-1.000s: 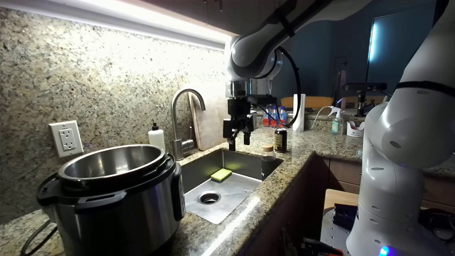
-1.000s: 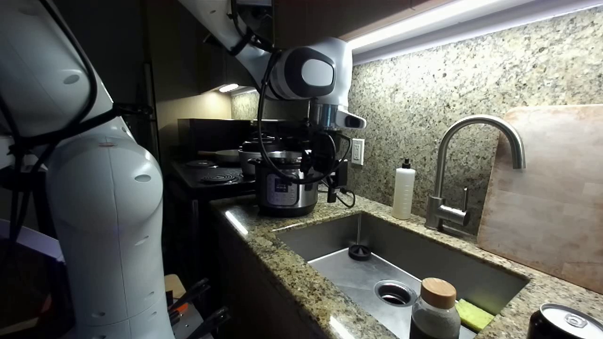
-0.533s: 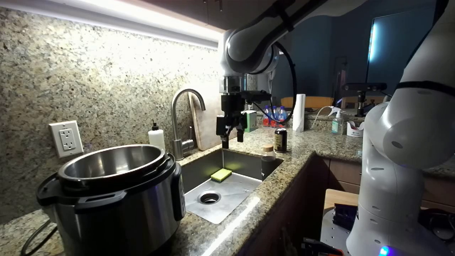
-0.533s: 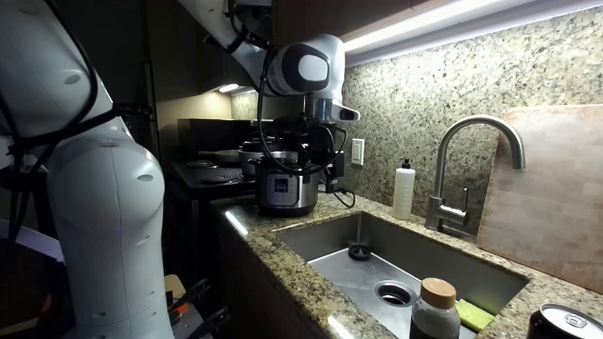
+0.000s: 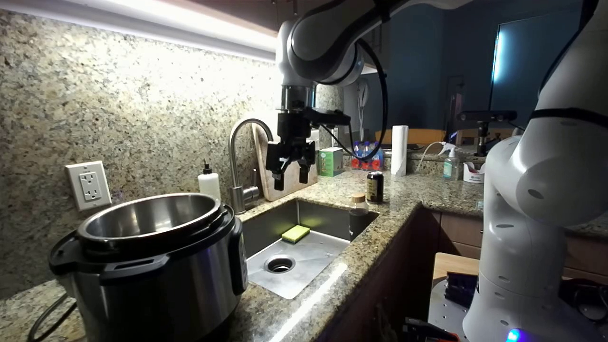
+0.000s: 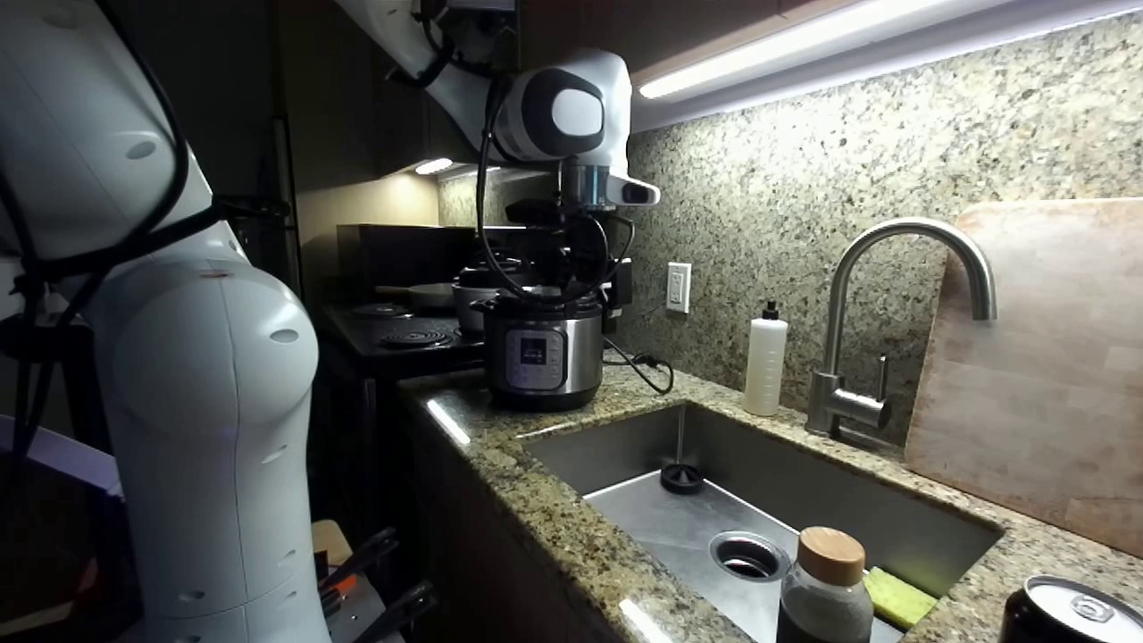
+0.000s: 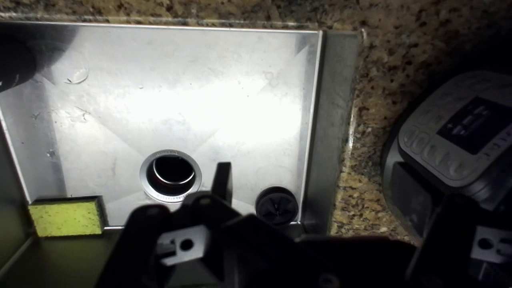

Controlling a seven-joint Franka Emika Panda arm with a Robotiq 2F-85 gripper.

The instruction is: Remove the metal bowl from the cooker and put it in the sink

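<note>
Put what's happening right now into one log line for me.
gripper: open, holding nothing | bowl: in cooker, untouched | sink: holds sponge | transfer: not yet done

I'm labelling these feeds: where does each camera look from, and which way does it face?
In an exterior view: close by the cooker, looking across the metal bowl and along the sink; robot arm and open gripper show.
In an exterior view: near the can, looking over the sink toward cooker and stove; the robot arm shows, its gripper dark and unclear.
Wrist view: on the wrist, looking down into the sink; gripper fingers show at the bottom.
Both exterior views share the faucet and sponge, facing roughly opposite ways along the counter.
</note>
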